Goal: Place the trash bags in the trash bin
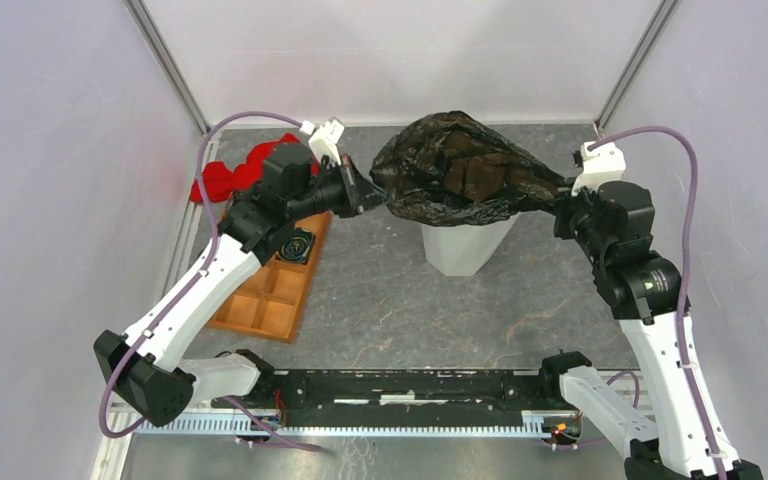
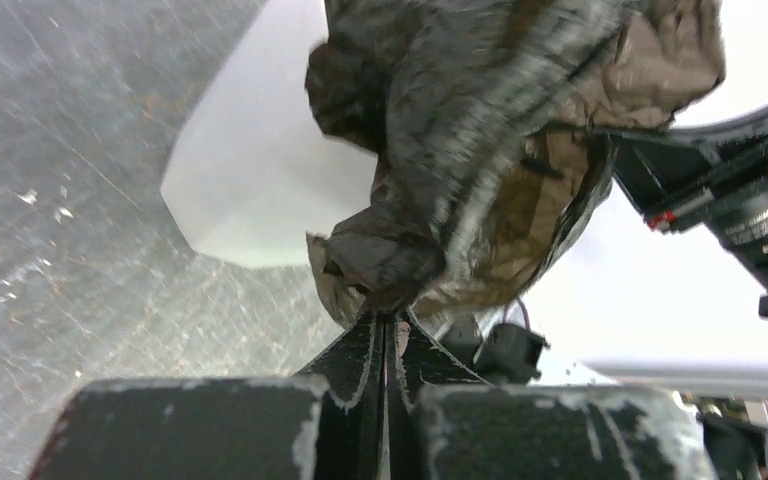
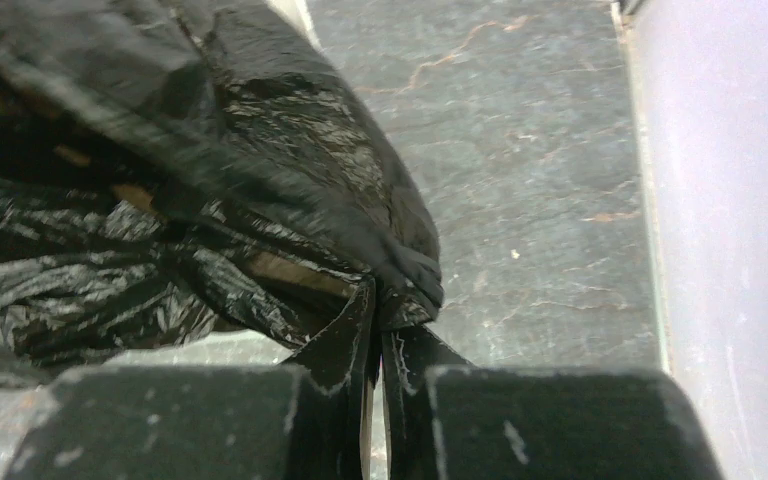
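- Presently, the trash bag (image 1: 460, 170) is held stretched in the air between the two arms, directly above the trash bin (image 1: 465, 250). Its underside appears to lie at or just over the rim, and none of it can be seen inside.
- The left gripper (image 1: 368, 193) is clamped on the bag's left end. In the left wrist view a bunched fold is pinched between fingers that meet.
- The right gripper (image 1: 563, 190) is seen with its jaws together and a twist of film caught between them. No slit is left, so this hold is judged no lighter than the left one.
- A slip at the right end is the main risk. If that fold were lost while the left end is held high, the bag would likely swing left and drape over the rim or drop beside the bin.
- The bin could be tipped or shoved. It is tall and narrow at the base, and a sideways pull on snagged film might be enough.
- The bag is puffed wider than the bin's mouth, so it may be left perched on top unless it is pressed down.
- A red cloth (image 1: 228, 176) and an orange tray (image 1: 272, 285) are seen by the left arm, well apart from the bin. Neither is judged to be in the way.
- The bin's mouth is hidden by the bag in every view.
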